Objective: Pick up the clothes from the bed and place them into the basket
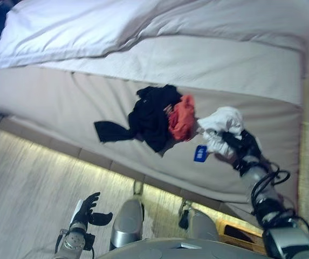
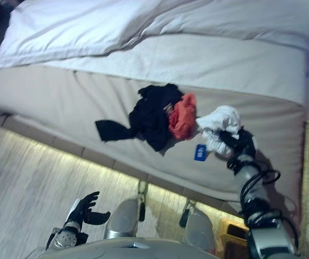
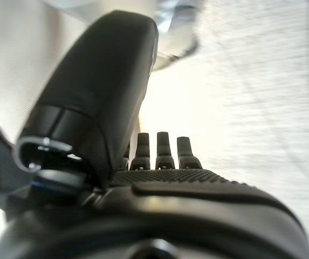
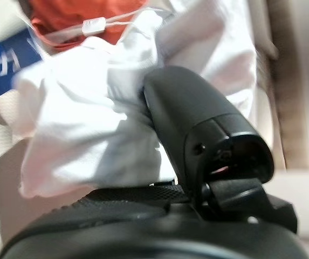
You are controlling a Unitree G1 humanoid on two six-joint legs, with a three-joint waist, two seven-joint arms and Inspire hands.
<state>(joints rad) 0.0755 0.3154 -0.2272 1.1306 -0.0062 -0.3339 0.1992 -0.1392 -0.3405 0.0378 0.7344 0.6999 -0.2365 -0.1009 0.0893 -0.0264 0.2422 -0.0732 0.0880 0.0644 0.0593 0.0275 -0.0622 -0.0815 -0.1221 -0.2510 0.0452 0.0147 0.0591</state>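
both eye views look down from the head onto the bed (image 1: 89, 102) and floor (image 1: 30, 189), a slight sideways offset apart, sharing almost the whole scene; the left wrist view looks along the left hand (image 3: 159, 156) at the floor from very close; the right wrist view looks along the right hand (image 4: 197, 135), right up against the white garment (image 4: 89, 124), also seen in both eye views

We see uneven light on the bed (image 1: 143, 108), with a bright strip glowing along the floor (image 1: 30, 183) just under its edge. Both head views are slightly blurred, and in both wrist views the nearest part of the hand is out of focus
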